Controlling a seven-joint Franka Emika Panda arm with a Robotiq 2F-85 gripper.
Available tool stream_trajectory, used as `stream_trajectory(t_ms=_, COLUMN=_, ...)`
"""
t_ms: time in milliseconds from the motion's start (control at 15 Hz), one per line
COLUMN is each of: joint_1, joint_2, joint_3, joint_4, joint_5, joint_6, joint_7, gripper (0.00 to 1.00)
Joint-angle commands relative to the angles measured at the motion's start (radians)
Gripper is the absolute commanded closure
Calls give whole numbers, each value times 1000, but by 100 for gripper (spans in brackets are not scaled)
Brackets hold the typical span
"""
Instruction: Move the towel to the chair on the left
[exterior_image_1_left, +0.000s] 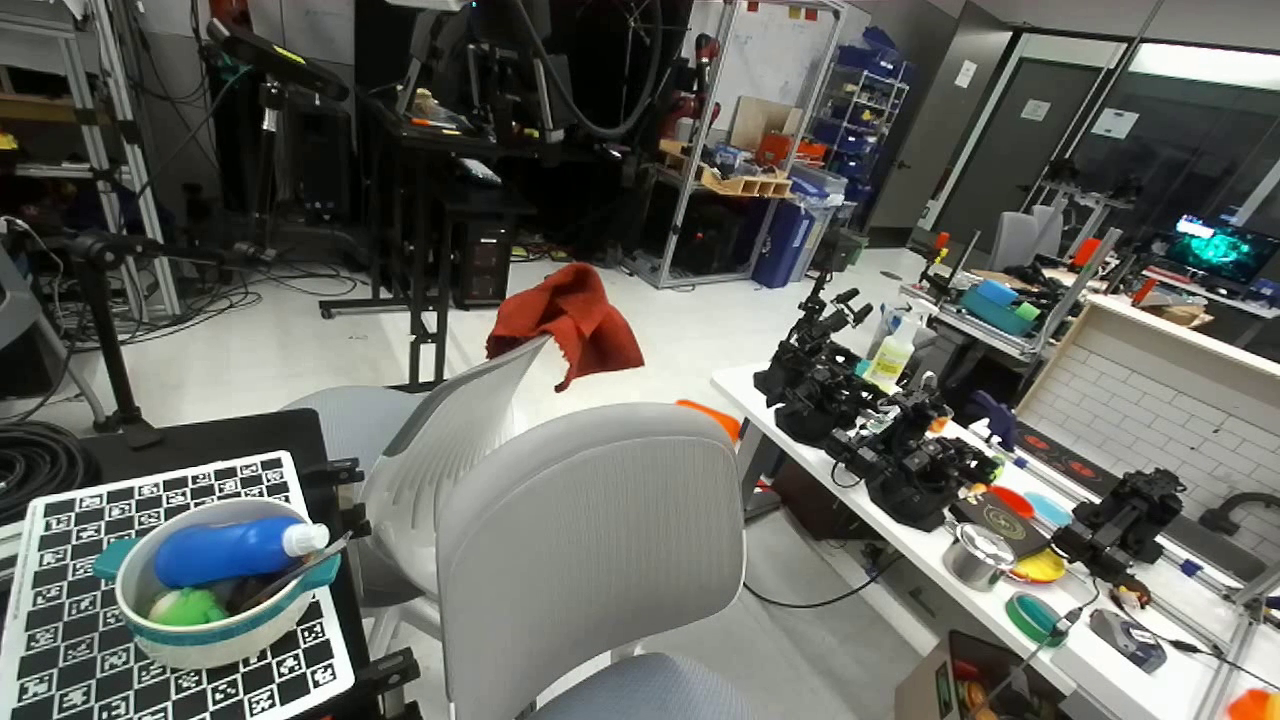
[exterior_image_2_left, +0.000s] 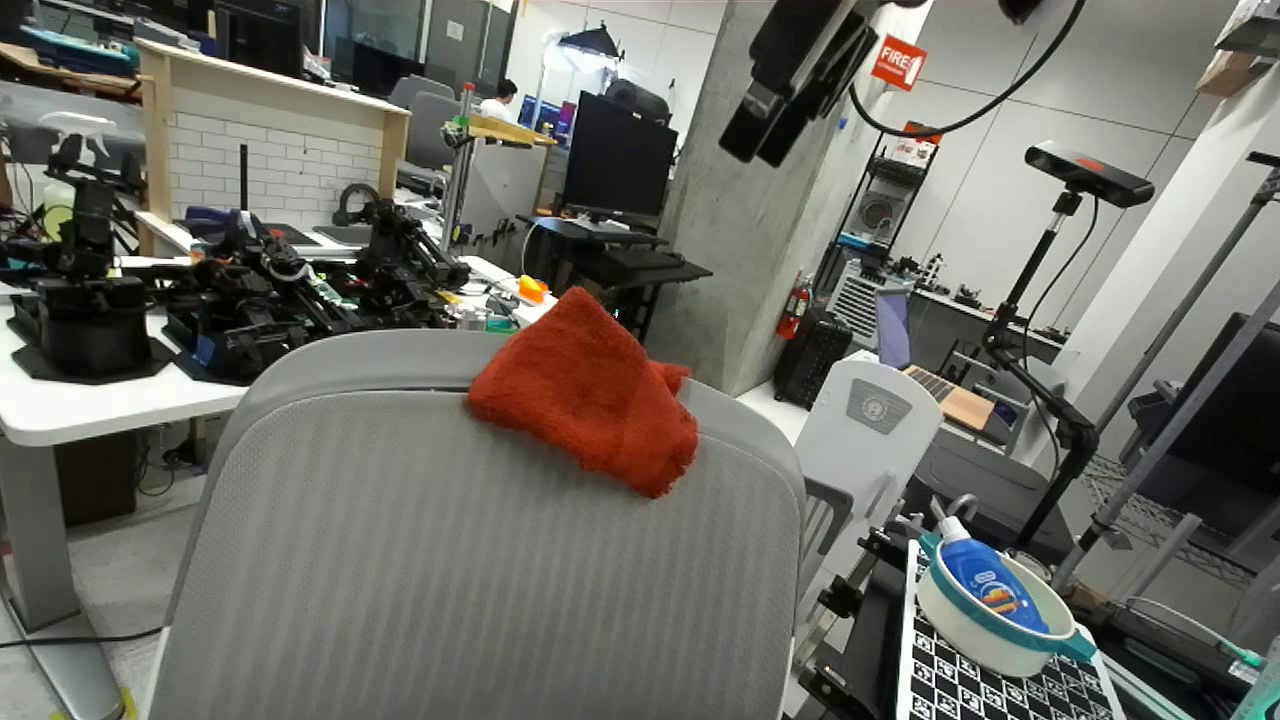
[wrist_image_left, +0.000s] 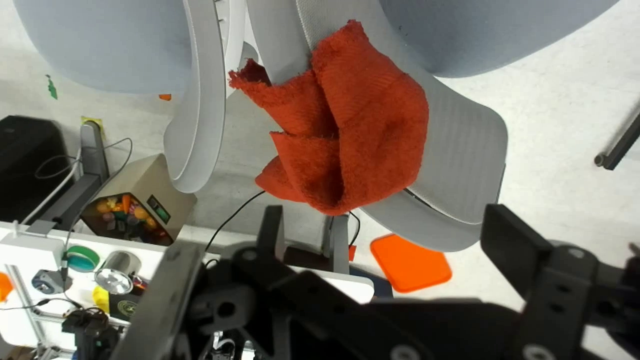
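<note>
The red-orange towel (exterior_image_1_left: 565, 325) is crumpled over the top of a grey chair's backrest (exterior_image_1_left: 470, 400). It also hangs over that backrest (exterior_image_2_left: 450, 560) in an exterior view, towel (exterior_image_2_left: 590, 395). In the wrist view the towel (wrist_image_left: 375, 120) lies bunched on the right-hand chair (wrist_image_left: 465, 150). A second grey chair (exterior_image_1_left: 590, 530) has a bare backrest, which shows on the left in the wrist view (wrist_image_left: 200, 120). My gripper (wrist_image_left: 384, 225) is open and empty, with its fingers wide apart above the towel and not touching it. In an exterior view the gripper (exterior_image_2_left: 757, 148) is high above the chair.
A white table (exterior_image_1_left: 740, 390) with several black robot arms stands beside the chairs. A checkered board (exterior_image_1_left: 60, 600) holds a white pot (exterior_image_1_left: 200, 650) with a blue bottle (exterior_image_1_left: 225, 550). A camera stand (exterior_image_2_left: 1030, 260) rises near the board. An orange flat object (wrist_image_left: 410, 262) lies below.
</note>
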Motion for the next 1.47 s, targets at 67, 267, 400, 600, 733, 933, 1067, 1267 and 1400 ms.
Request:
stream_trajectory(t_ms=67, joint_1=-35, joint_2=75, joint_3=-18, joint_4=12, joint_5=28, joint_6=50, joint_7=-63, gripper=0)
stream_trajectory(t_ms=267, joint_1=-56, joint_2=154, joint_3=-33, joint_4=37, joint_5=25, joint_6=108, joint_7=-94, gripper=0)
stream_trajectory(t_ms=400, joint_1=-62, joint_2=214, joint_3=-38, joint_4=60, joint_5=25, joint_6=151, joint_7=-113, gripper=0)
stream_trajectory(t_ms=600, joint_1=-57, joint_2=294, joint_3=-36, joint_4=105, joint_5=25, joint_6=198, joint_7=-127, gripper=0)
stream_trajectory(t_ms=733, joint_1=-47, joint_2=344, joint_3=-31, joint_4=145, joint_5=23, joint_6=217, joint_7=-128, gripper=0)
stream_trajectory(t_ms=933, joint_1=-26, joint_2=418, joint_3=-29, joint_4=208, joint_5=11, joint_6=229, joint_7=-118, gripper=0)
stream_trajectory(t_ms=1067, joint_1=-12, joint_2=458, joint_3=-29, joint_4=240, joint_5=15, joint_6=222, joint_7=-116, gripper=0)
stream_trajectory(t_ms=1267, joint_1=4, joint_2=504, joint_3=-31, joint_4=272, joint_5=23, joint_6=195, joint_7=-107, gripper=0)
stream_trajectory(t_ms=1400, joint_1=14, joint_2=529, joint_3=-37, joint_4=285, joint_5=22, joint_6=180, joint_7=-89, gripper=25)
